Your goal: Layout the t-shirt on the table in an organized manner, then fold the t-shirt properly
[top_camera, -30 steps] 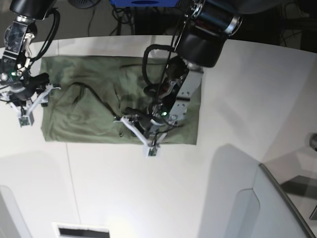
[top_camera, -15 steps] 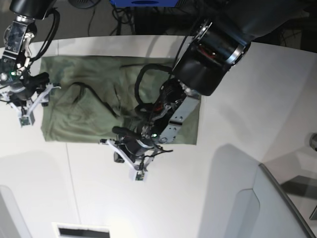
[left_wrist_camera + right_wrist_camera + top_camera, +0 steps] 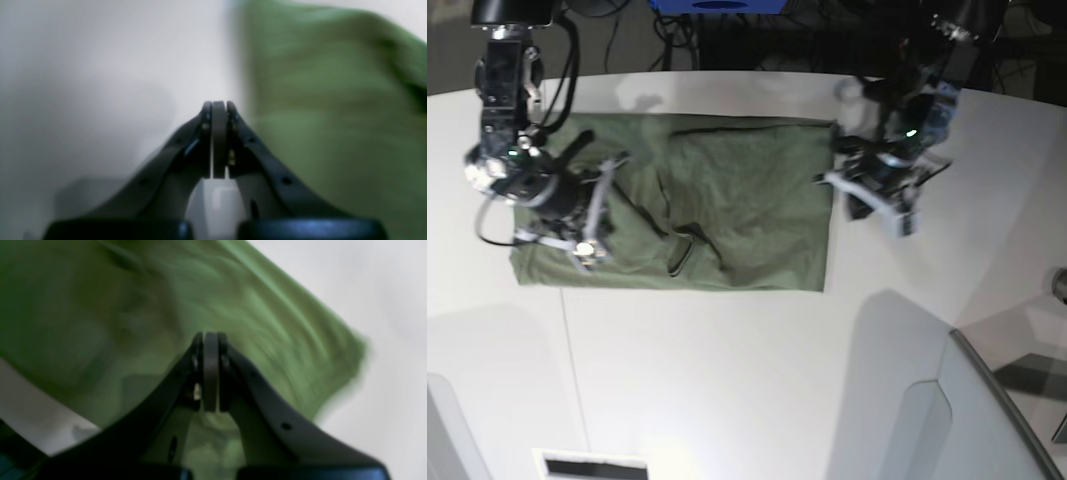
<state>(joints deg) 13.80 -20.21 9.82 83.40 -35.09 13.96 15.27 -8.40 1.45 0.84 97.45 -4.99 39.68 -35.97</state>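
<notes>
Both grippers have their fingers pressed together and empty: the left gripper (image 3: 213,140) over bare white table (image 3: 727,380) just beside the olive-green t-shirt (image 3: 727,210) (spread flat, creased), the right gripper (image 3: 210,373) above its fabric.

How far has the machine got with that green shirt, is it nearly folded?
The t-shirt looks already folded: it lies as a compact rectangle on the table, with no sleeves sticking out and a few creases near the middle. Nothing is in hand: the left pincer is shut beside the shirt's edge, over bare table, and the right pincer is shut above the opposite end. Perhaps some smoothing remains.
</notes>
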